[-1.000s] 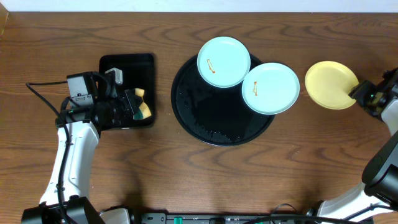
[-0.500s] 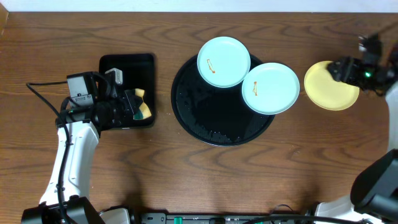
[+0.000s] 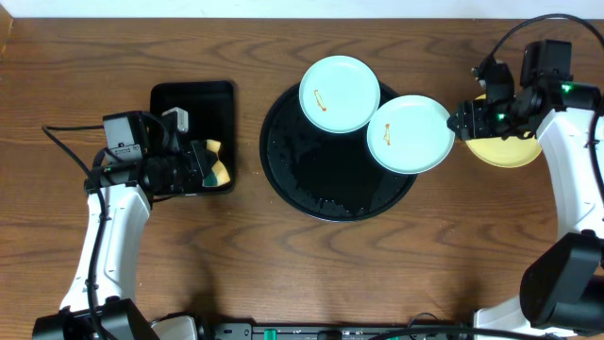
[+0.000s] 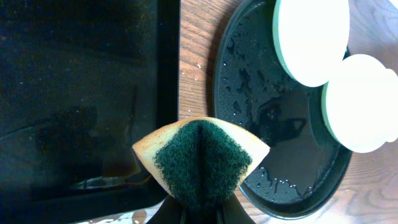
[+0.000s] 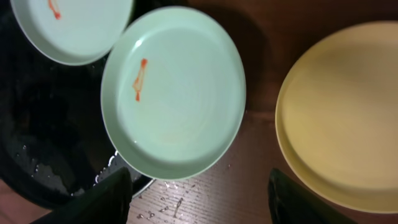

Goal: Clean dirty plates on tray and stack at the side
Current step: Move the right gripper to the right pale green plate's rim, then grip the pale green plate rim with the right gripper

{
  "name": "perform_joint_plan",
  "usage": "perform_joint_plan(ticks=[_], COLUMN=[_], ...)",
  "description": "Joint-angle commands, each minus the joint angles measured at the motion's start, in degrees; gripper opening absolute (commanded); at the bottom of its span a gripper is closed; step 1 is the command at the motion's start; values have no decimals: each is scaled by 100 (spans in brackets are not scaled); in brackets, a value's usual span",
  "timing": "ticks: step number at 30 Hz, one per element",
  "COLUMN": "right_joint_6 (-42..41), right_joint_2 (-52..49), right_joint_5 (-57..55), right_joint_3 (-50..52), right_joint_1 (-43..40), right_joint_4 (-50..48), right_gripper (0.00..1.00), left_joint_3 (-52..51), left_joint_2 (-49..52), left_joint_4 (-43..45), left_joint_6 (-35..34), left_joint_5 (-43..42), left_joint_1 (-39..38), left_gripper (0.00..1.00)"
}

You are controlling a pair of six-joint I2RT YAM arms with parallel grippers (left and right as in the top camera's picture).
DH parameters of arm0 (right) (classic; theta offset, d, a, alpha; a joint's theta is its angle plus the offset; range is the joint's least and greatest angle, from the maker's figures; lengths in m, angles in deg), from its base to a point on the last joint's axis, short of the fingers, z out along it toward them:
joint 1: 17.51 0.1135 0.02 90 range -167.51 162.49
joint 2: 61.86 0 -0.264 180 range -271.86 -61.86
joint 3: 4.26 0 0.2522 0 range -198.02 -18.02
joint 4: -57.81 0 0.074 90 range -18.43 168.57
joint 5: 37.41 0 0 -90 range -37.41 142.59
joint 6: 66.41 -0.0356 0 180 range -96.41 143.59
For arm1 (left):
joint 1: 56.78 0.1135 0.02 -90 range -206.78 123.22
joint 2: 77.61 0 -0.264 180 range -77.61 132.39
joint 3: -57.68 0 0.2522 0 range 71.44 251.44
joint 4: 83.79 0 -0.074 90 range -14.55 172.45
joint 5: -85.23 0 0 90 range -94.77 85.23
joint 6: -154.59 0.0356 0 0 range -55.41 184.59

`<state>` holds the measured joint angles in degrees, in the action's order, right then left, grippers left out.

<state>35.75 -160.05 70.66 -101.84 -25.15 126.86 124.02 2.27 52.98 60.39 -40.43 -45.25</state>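
**A:** Where are the plates?

**B:** Two mint plates sit on the round tray [image 3: 311, 179]. The far plate [image 3: 340, 93] hangs over the tray's back rim. The near plate [image 3: 411, 133] hangs over its right rim, out above the table [image 3: 283, 274]. Their edges meet; I cannot tell whether one overlaps the other. Each has a small orange smear on it.

**A:** And the yellow plate [image 3: 512, 154]?

**B:** On the table, right of the tray and just beside the near mint plate. The right arm covers its upper part in the overhead view.

**A:** Is the tray wet?

**B:** Yes, water beads on its black surface, and a few drops lie on the wood by the near plate's edge.

**A:** What is the right gripper [image 5: 198, 186] doing?

**B:** It hangs over the gap between the near mint plate and the yellow plate. Its fingers are spread wide and hold nothing.

**A:** And the left gripper [image 4: 199, 214]?

**B:** It is clamped on a sponge [image 4: 199, 158], yellow with a green scrub face. The pinch bows the sponge into a fan. It sits over the right edge of the rectangular tray [image 3: 193, 99], well left of the plates.
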Motion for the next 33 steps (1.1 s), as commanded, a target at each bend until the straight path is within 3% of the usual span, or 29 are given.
perform_joint_plan(ticks=[1,15,23,26,33], right_joint_6=[33,-378,-306,-310,-310], right_joint_2=[2,-87,-789,-855,-859], right_joint_5=[-92,140,433,367,122], right_joint_3=[385,1537,1567,1567,1567], right_joint_1=[-35,-70,-68,-70,-70], right_joint_4=[-153,-2044,-2310,-2369,-2492], right_gripper=[68,56,58,51,47], left_joint_3=[-94,-146,-146,-146,-146], left_joint_2=[-13,-13,-13,-13,-13], left_joint_4=[2,-4,-2,0,4], left_joint_6=[232,229,229,229,229], left_joint_5=[326,511,511,511,511], left_joint_1=[28,28,28,28,28], left_gripper=[8,8,8,8,8])
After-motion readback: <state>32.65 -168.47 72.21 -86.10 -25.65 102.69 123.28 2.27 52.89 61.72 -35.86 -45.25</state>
